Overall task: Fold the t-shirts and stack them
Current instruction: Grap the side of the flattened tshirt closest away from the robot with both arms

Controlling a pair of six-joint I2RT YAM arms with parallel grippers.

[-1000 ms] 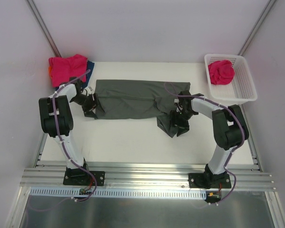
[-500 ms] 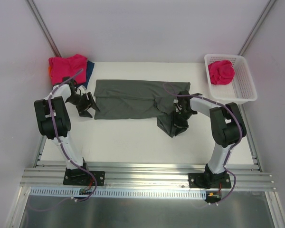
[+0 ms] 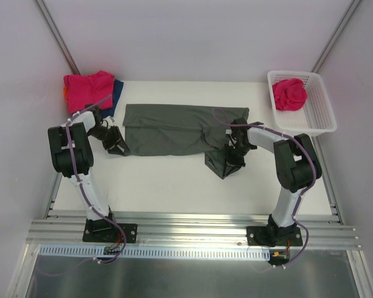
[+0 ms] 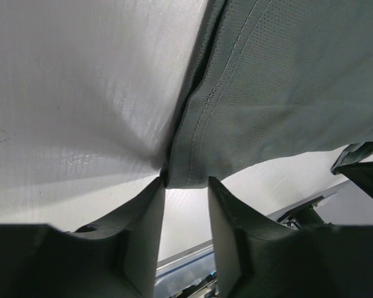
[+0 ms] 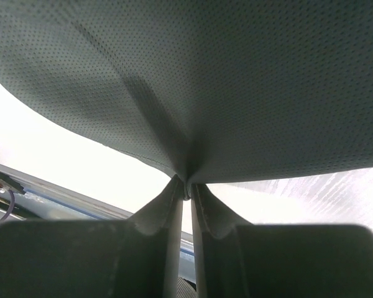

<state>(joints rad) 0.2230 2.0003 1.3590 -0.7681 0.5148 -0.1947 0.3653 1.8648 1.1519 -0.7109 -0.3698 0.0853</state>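
R gripper [image 5: 188, 183] clamps grey shirt [image 3: 168, 127], L gripper [image 4: 185, 181] gapes at its hem corner (thin bite), so cloth could slip.

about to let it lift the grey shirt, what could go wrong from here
1. The left pincer stands apart with only the hem corner of the dark grey t-shirt at its tips; the corner may slip out.
2. The right pincer pinches just a thin fold, so a lift could pull the shirt unevenly.

One grey t-shirt [image 3: 168, 130], two pink ones [image 3: 87, 87] [image 3: 290, 94] (apart), one blue [image 3: 117, 91], one basket [image 3: 321, 115]
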